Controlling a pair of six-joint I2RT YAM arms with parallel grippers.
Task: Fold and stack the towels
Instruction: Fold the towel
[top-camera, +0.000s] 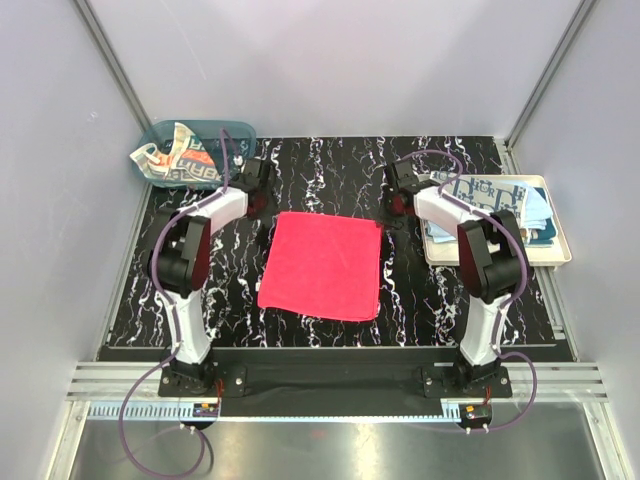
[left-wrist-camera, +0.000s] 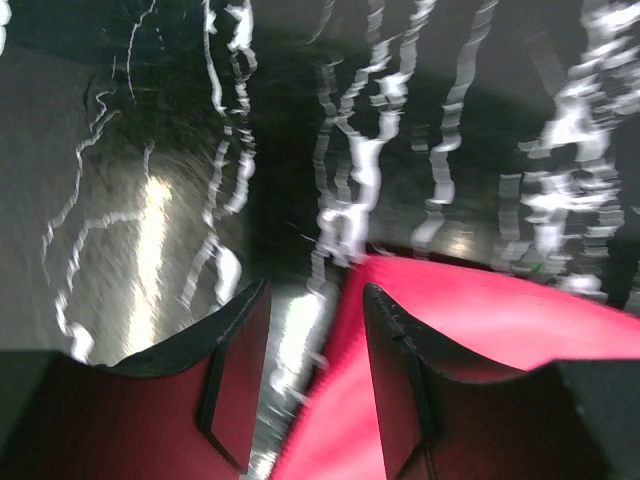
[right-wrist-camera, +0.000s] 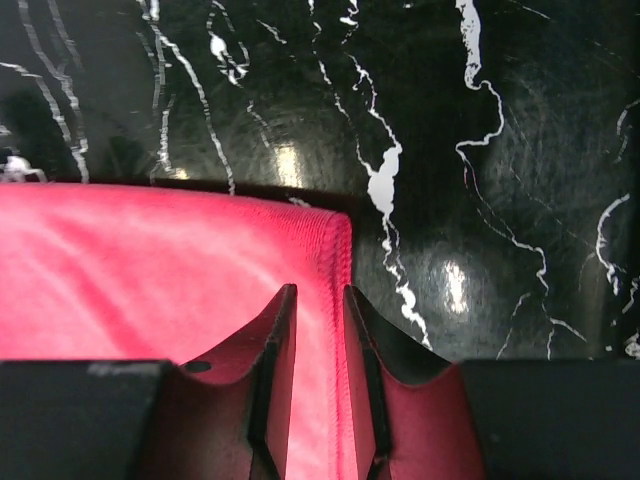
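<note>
A: What can we not make out?

B: The left wrist view is smeared. We read only that the left gripper has its fingers well apart with nothing between them, over the table just off the towel's far left corner. In the top view, the right arm covers the near left part of the cream tray.

A: And the right gripper?

B: Its fingers stand a little apart over the hem beside the far right corner, and nothing is clamped. The red-pink towel lies flat at mid-table, apart from bin and tray, with marble showing past every edge.

A: What do we note for the containers?

B: The teal bin holds a crumpled lettered towel. The tray holds a white printed towel and a light blue towel.
</note>
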